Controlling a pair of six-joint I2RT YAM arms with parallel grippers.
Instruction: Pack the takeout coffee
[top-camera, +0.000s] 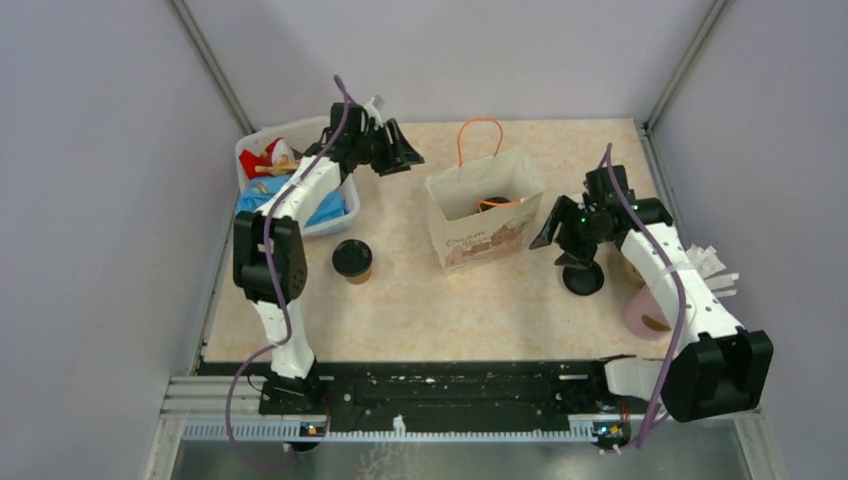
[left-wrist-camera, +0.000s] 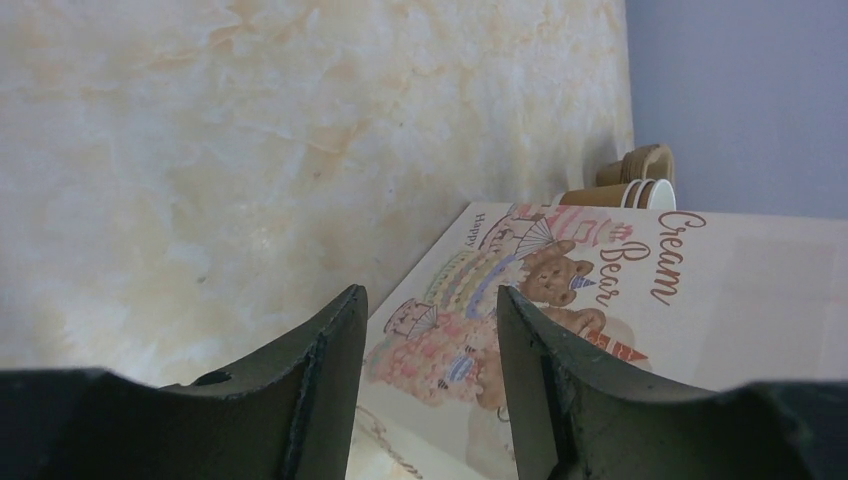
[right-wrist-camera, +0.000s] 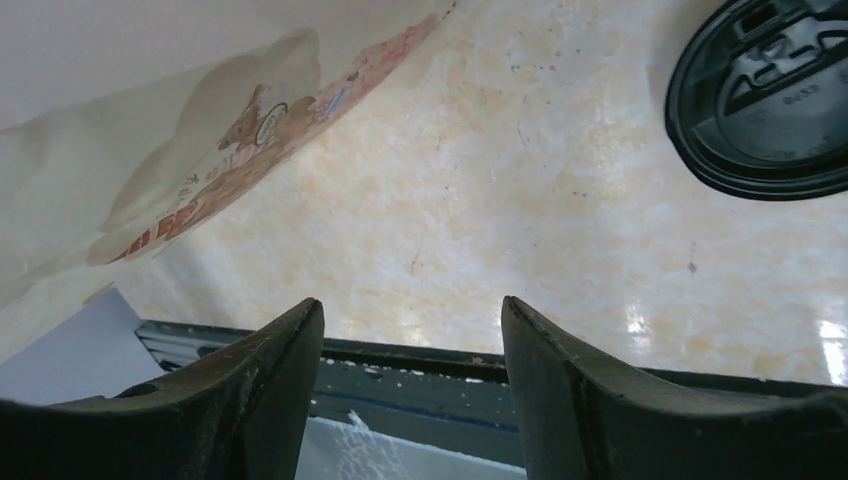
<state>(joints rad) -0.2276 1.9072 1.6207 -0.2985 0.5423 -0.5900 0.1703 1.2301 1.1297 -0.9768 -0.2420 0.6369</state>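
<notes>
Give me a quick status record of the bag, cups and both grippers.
paper bag: upright, open-topped; dark round item inside, unclear what
lidded cup: upright on table, left of bag, untouched
black lid: on table right of bag; cup beneath not discernible
left gripper: open, empty, facing the bag's printed side
right gripper: open, empty, near the black lid

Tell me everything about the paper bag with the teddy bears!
The paper bag is cream-coloured, with cartoon bears and the words Cream Bear printed on its side. It has thin orange handles. It stands upright and open-topped on the marbled table, and something dark and round shows inside.
</notes>
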